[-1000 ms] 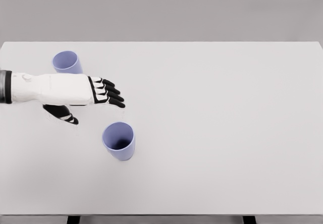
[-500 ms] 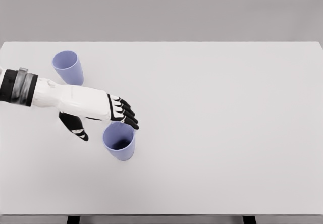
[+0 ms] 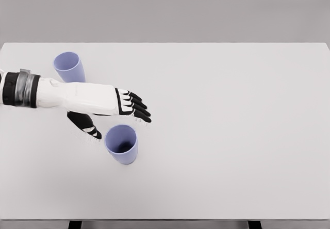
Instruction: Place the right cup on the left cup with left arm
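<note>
A: Where are the cups?

B: The right cup (image 3: 121, 144) stands upright, left of centre and a bit below the middle of the frame; the left cup (image 3: 69, 67) stands upright in the upper left, near the table's (image 3: 232, 136) far edge and left edge; the two are well apart.

A: And the hand?

B: The left hand (image 3: 116, 108) reaches in from the left edge, just above the right cup in the frame; fingers (image 3: 138, 107) apart and stretched toward the right, thumb (image 3: 86, 125) pointing down beside the cup's rim; it holds nothing.

A: Free room?

B: The whole right half of the tabletop is bare; a wide strip lies between the right cup and the near edge.
</note>
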Controlling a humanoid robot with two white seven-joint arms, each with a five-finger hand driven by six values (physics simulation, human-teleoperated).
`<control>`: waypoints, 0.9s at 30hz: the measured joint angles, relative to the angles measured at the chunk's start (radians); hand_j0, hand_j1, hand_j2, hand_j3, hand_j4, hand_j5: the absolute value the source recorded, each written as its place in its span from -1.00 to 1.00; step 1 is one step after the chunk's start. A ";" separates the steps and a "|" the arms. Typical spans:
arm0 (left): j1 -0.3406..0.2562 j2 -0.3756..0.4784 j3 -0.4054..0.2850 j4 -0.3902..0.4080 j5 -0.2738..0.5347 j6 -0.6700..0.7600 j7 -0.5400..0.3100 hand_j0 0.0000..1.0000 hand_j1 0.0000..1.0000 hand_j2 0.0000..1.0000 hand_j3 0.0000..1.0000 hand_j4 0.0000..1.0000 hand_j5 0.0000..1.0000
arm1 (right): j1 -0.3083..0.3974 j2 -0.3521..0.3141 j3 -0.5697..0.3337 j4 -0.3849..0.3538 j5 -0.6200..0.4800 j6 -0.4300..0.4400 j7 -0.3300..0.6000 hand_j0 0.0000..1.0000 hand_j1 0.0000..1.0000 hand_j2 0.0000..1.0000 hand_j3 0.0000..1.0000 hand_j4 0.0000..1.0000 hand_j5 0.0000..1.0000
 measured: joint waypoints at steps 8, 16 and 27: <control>0.002 0.001 0.054 0.000 -0.001 0.000 0.000 1.00 1.00 1.00 1.00 1.00 1.00 | 0.000 0.000 0.000 0.000 0.000 0.000 0.000 1.00 1.00 1.00 1.00 1.00 1.00; 0.046 0.037 0.066 0.001 -0.040 0.000 0.001 1.00 1.00 1.00 1.00 1.00 1.00 | 0.000 0.000 0.000 0.000 0.000 0.000 0.000 1.00 1.00 1.00 1.00 1.00 1.00; 0.137 0.024 0.112 0.001 -0.071 0.000 0.001 1.00 1.00 1.00 1.00 1.00 1.00 | 0.000 0.000 0.000 0.000 0.000 0.000 0.000 1.00 1.00 1.00 1.00 1.00 1.00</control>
